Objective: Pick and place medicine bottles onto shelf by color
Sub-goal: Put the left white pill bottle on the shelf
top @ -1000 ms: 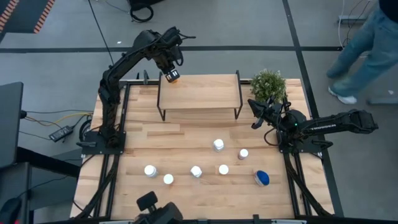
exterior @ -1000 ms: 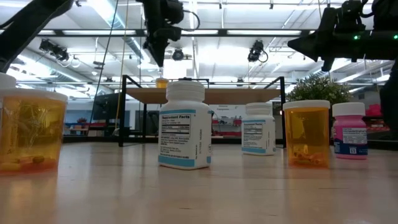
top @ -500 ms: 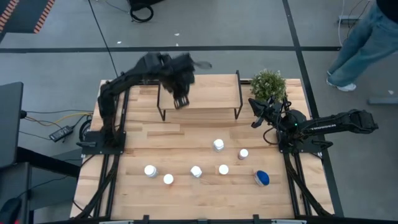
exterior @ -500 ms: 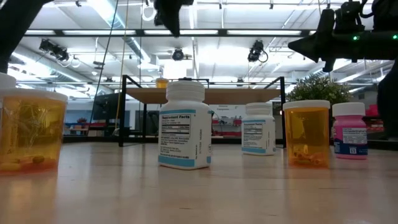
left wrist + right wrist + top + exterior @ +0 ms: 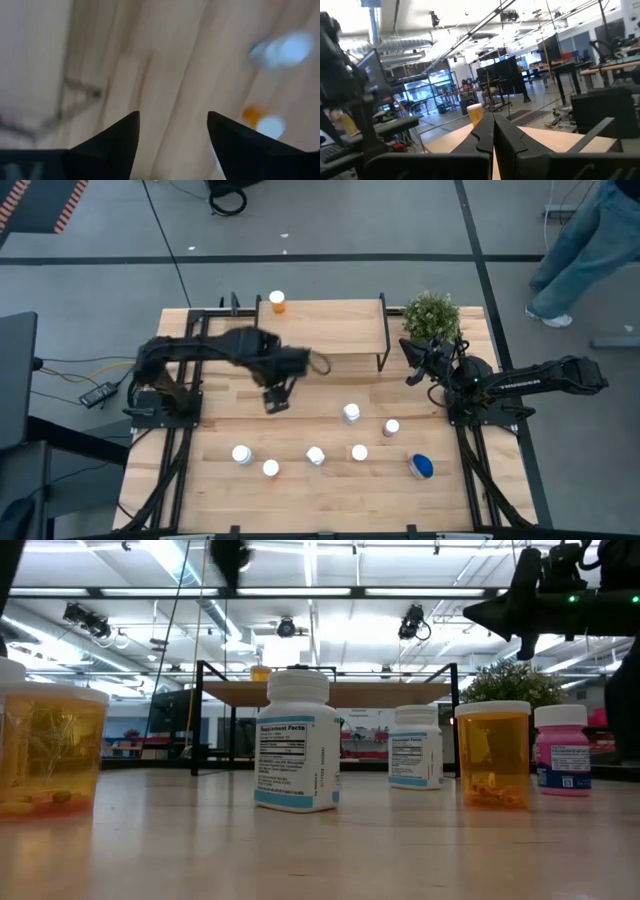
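Note:
An orange bottle with a white cap (image 5: 277, 302) stands upright on the far left corner of the shelf (image 5: 320, 330); it also shows in the low view (image 5: 260, 672). Several more bottles stand on the table's near half, among them a white one (image 5: 351, 413), a pinkish one (image 5: 391, 427) and a blue-topped one (image 5: 421, 467). My left gripper (image 5: 277, 395) is open and empty above the table, just near of the shelf; its wrist view (image 5: 172, 125) shows blurred tabletop and bottles. My right gripper (image 5: 410, 365) is shut and empty beside the plant; it also shows in the right wrist view (image 5: 493, 135).
A small green plant (image 5: 432, 316) stands at the table's far right, next to the shelf's right end. In the low view a white bottle (image 5: 297, 740) and an orange one (image 5: 45, 750) stand close to the camera. A person walks on the floor beyond the far right corner (image 5: 590, 230).
My left gripper has left the orange bottle at the shelf's far left corner and swung fast toward the table's near edge, over the shelf, to the table just near of it. The bottle stays upright on the shelf.

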You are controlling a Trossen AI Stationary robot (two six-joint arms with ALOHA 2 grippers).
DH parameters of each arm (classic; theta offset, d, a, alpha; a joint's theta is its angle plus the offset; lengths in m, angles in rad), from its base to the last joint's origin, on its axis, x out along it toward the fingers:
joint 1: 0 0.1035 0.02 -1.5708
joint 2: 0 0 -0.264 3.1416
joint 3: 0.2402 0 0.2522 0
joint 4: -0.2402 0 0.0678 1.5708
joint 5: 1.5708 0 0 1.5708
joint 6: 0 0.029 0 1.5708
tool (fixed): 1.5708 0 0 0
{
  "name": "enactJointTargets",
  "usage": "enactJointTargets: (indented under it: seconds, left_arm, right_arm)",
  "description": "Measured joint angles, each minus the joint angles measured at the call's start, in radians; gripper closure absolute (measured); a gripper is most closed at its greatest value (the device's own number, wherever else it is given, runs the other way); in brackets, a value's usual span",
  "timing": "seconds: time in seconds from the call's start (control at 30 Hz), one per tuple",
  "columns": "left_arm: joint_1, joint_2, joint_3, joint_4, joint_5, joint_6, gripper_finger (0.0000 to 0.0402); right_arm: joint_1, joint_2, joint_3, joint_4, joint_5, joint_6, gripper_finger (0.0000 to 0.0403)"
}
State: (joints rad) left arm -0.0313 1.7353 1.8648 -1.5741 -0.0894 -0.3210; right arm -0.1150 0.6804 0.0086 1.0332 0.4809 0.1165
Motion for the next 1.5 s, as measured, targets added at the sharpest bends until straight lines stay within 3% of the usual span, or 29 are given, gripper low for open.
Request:
enactJointTargets:
  seconds: [0.23,0.43,0.67,0.93,1.5]
  left_arm:
    - [-0.166,-0.173,-0.268,0.045,0.026,-0.242,0.0146]
    - [-0.301,-0.206,-0.403,0.068,0.027,-0.428,0.0137]
    - [-0.352,-0.203,-0.541,0.219,0.161,-0.534,0.0076]
    - [-0.418,-0.204,-0.599,0.299,0.187,-0.675,0.002]
    - [-0.466,-0.203,-0.782,0.489,0.215,-0.751,0.0044]
  right_arm:
    - [0.0,0.0,0.0,-0.009,-0.045,0.028,0.0393]
    - [0.0,0.004,0.0,-0.033,-0.062,0.069,0.0393]
    - [0.0,0.008,0.0,-0.039,-0.067,0.068,0.0393]
    - [0.0,0.008,0.0,-0.065,-0.102,0.072,0.0393]
    - [0.0,0.008,0.0,-0.067,-0.122,0.093,0.0393]
